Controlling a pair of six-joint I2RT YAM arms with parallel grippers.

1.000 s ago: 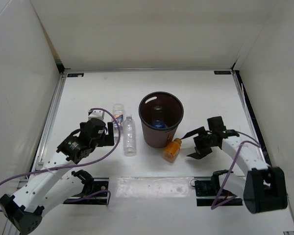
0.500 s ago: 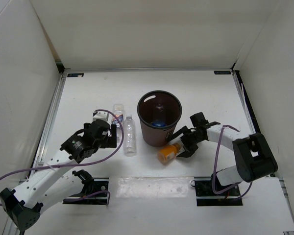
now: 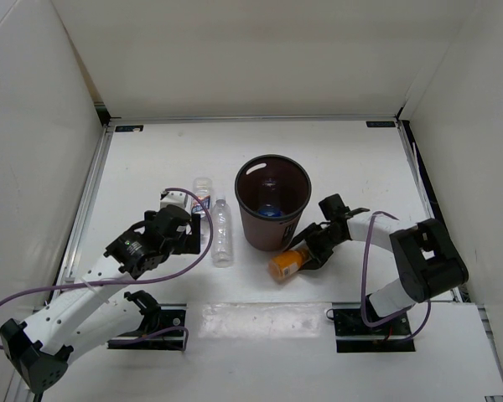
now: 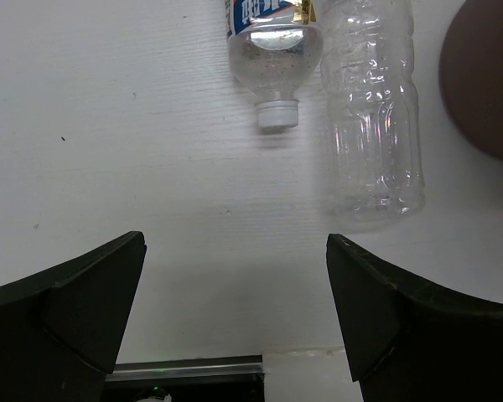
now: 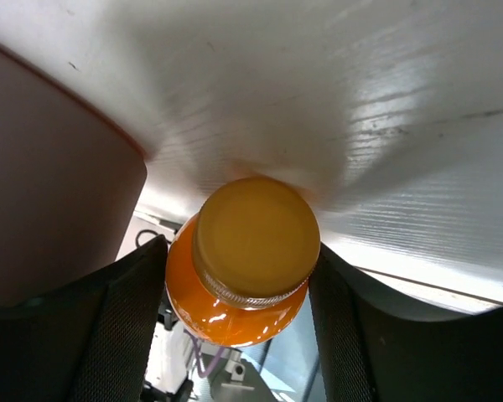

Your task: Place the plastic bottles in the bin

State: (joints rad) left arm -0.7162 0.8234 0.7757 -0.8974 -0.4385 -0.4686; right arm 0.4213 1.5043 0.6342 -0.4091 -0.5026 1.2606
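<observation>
There are four small plastic bottles in all. Three lie on the white worktop: one clear unlabelled plastic bottle and one clear plastic bottle with a printed label, both left of the bin, and one stubby orange plastic bottle at its near right. The fourth bottle shows only as a blue patch inside the bin. There is one round dark brown plastic bin. There are two black hands, the left hand and the right hand.

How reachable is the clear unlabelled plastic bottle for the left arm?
Probably yes: the left arm's jaws stand open; the clear unlabelled plastic bottle lies just ahead, nothing between, slightly off-centre. The blue-labelled plastic bottle alongside might get nudged.
</observation>
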